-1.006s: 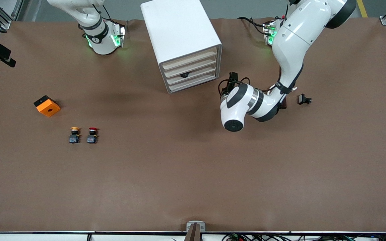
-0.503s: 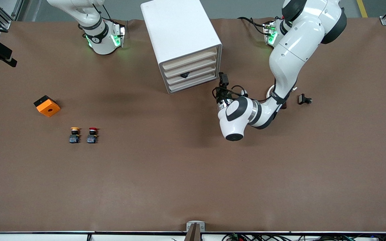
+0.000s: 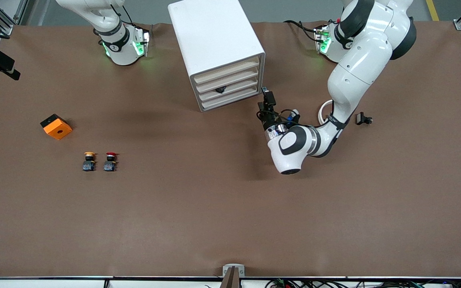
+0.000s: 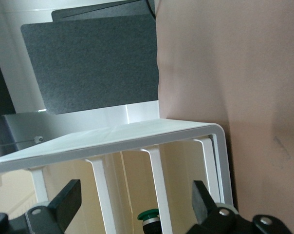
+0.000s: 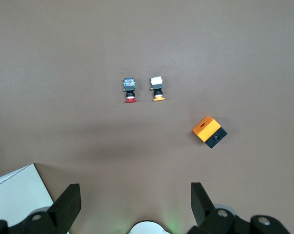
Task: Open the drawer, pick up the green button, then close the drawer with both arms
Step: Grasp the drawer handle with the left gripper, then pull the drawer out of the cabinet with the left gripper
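Currently the shelves of the white cabinet (image 3: 218, 52) are open, so the taking step is in hand. The left hand (image 3: 267, 105), fingers spread and empty, hovers just beside the cabinet's front corner, facing the shelves. The green button (image 4: 149, 215) shows inside the cabinet, in the left wrist view. Next, I judge, this hand must reach in and grasp the green button. The right hand (image 5: 135, 207) waits, spread, high above the bench (image 3: 230, 208).

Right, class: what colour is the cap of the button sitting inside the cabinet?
Green. The button shows best in the left wrist view, between the cabinet's white shelves.
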